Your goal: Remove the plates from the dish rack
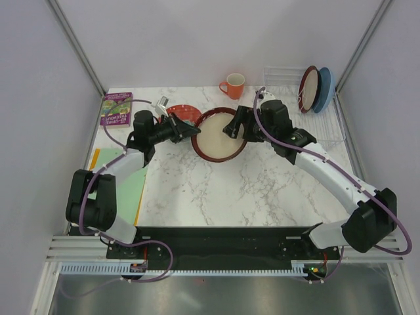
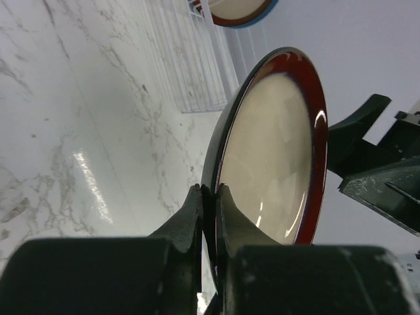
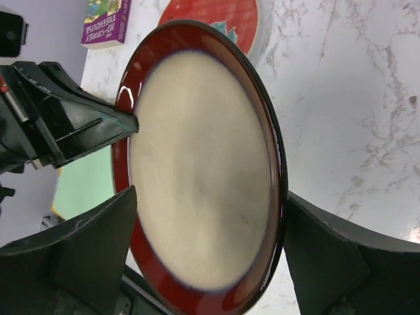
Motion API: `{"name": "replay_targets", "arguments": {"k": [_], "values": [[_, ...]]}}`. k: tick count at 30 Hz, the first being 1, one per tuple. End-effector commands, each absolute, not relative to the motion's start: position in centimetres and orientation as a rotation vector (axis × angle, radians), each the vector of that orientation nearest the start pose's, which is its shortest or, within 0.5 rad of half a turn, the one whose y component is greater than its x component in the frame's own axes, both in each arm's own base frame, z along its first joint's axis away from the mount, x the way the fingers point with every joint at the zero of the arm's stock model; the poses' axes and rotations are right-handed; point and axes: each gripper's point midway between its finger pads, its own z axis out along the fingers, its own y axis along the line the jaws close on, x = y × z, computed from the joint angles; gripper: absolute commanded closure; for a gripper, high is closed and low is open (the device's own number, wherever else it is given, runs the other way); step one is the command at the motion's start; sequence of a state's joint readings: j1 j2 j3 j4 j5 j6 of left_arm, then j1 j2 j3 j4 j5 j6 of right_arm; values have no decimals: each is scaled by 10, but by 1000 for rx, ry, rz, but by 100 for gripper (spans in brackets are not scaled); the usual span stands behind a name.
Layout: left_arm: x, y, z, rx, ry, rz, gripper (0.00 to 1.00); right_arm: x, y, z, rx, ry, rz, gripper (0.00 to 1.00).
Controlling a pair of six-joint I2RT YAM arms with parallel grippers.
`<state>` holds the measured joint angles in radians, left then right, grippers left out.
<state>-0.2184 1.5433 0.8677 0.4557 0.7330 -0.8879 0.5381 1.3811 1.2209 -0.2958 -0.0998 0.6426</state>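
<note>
A cream plate with a dark red rim [image 1: 220, 134] is held above the table centre, tilted. My left gripper [image 1: 195, 129] is shut on its left rim; in the left wrist view the fingers [image 2: 209, 193] pinch the edge of the plate [image 2: 275, 144]. My right gripper [image 1: 233, 125] is open at the plate's right side, its jaws spread wide on either side of the plate [image 3: 203, 157]. The red patterned plate [image 1: 182, 115] lies flat on the table behind my left gripper. The white wire dish rack [image 1: 328, 121] at the back right holds a second cream plate [image 1: 307, 88] and the light blue plate [image 1: 325, 90], both on edge.
An orange mug [image 1: 233, 85] stands at the back centre. A purple book [image 1: 117, 108] lies at the back left and a green mat [image 1: 118, 184] along the left edge. Grey walls close in the sides and back.
</note>
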Motion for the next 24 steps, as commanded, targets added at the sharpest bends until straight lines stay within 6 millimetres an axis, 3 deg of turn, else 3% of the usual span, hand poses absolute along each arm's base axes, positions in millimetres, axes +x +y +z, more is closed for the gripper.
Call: {"name": "replay_targets", "arguments": {"k": [1, 2, 11, 13, 14, 15, 17, 20, 24], "values": [[401, -191, 220, -95, 1931, -1200, 98, 355, 245, 334, 0, 1898, 776, 6], [407, -179, 219, -113, 1929, -1175, 98, 357, 238, 334, 7, 1901, 727, 2], [461, -114, 205, -261, 1941, -1059, 98, 362, 195, 341, 55, 1876, 513, 2], [475, -108, 212, -261, 1922, -1055, 98, 363, 188, 340, 55, 1877, 484, 2], [483, -104, 202, -286, 1938, -1055, 98, 364, 185, 339, 62, 1878, 473, 2], [492, -101, 211, -276, 1919, -1052, 98, 365, 183, 337, 62, 1881, 464, 2], [504, -95, 193, -319, 1960, -1044, 98, 368, 176, 332, 72, 1889, 441, 2], [519, -86, 193, -327, 1950, -1031, 98, 374, 167, 325, 83, 1904, 410, 2], [529, -79, 170, -355, 1986, -1031, 98, 382, 152, 318, 109, 1916, 378, 2]]}}
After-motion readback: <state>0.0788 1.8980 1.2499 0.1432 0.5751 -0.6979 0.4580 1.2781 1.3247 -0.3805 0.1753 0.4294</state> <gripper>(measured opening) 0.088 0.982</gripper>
